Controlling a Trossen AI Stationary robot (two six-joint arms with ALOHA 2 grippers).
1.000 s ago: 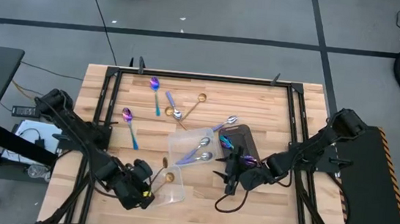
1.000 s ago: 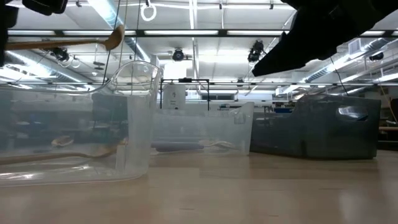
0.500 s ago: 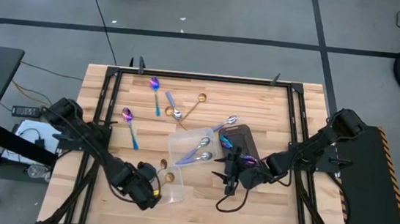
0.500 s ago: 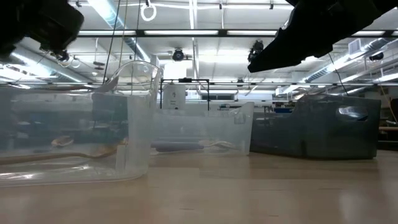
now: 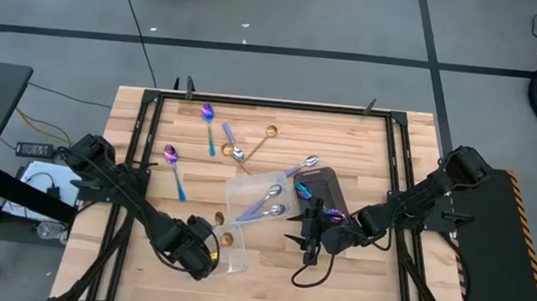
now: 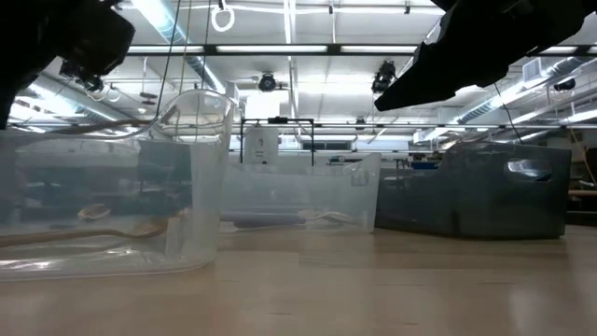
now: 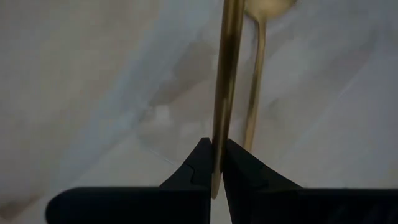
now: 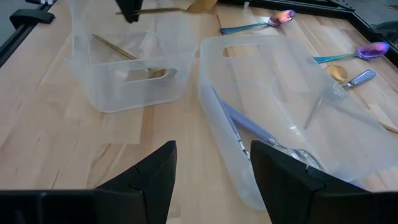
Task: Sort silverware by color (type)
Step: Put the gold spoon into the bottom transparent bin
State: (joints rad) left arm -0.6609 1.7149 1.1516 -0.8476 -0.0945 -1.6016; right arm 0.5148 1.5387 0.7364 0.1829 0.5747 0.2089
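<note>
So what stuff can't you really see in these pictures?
- High view: the left gripper covers its gold spoon, so little but the spoon's bowl shows there.
- Left wrist view: that spoon runs off the picture's edge; its bowl is cut off.
- High view: the right gripper hangs over the dark tray, hiding part of it.
- Low view: the clear containers blur what lies inside.

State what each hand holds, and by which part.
The left hand pinches a slim gold metal spoon by the end of its handle, above the clear plastic container. The right hand is open, holding nothing.
</note>
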